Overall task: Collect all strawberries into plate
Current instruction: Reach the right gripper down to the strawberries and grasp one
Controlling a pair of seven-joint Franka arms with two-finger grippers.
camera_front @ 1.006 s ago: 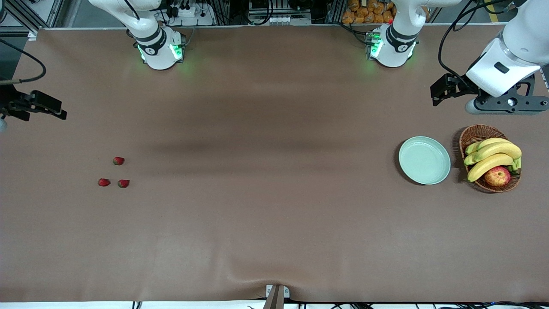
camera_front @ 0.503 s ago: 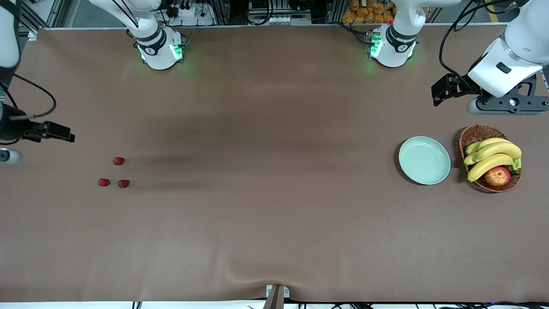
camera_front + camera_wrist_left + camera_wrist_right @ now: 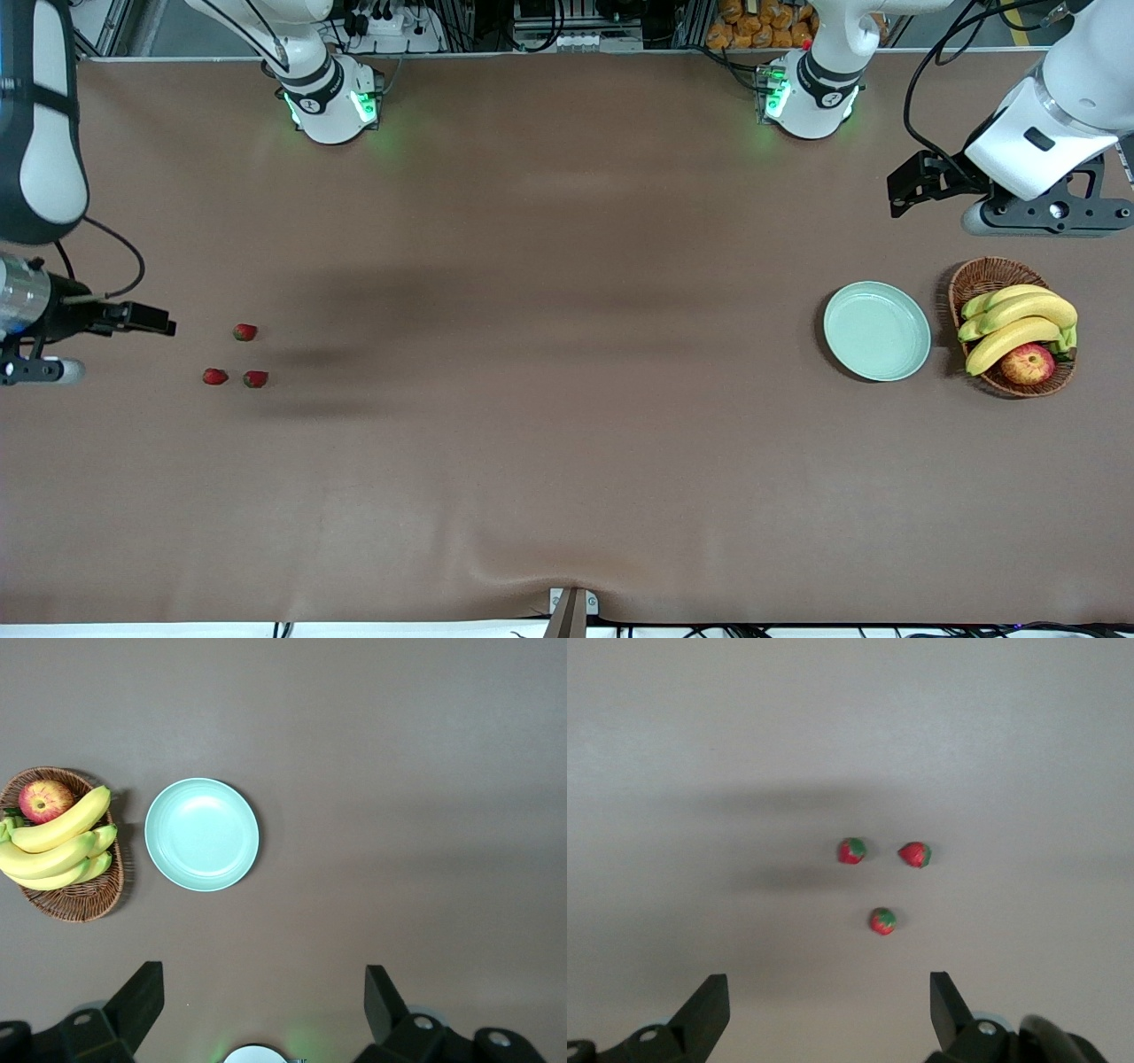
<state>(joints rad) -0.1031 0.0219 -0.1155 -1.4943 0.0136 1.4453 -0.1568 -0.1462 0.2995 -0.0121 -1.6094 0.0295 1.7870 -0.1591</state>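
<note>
Three strawberries [image 3: 237,361] lie loose on the brown table [image 3: 567,425] toward the right arm's end, in a small triangle: one [image 3: 245,332] farther from the front camera, and a pair nearer to it, [image 3: 215,377] and [image 3: 255,379], side by side but apart. None of them touches another. The right gripper [image 3: 824,1010] hangs up over the table's edge at that end, just beside the berries, its two fingers [image 3: 704,1010] spread wide with nothing between them; the wrist view looks straight down on all three strawberries.

At the left arm's end sits the mint-green plate [image 3: 877,330], flat on the table. Just beside it is a wicker basket [image 3: 997,275] with bananas [image 3: 1019,323] and an apple [image 3: 1028,363]. The left gripper [image 3: 261,1010] hovers up over the table close to plate and basket, jaws wide, holding nothing. Plate and strawberries are well apart.
</note>
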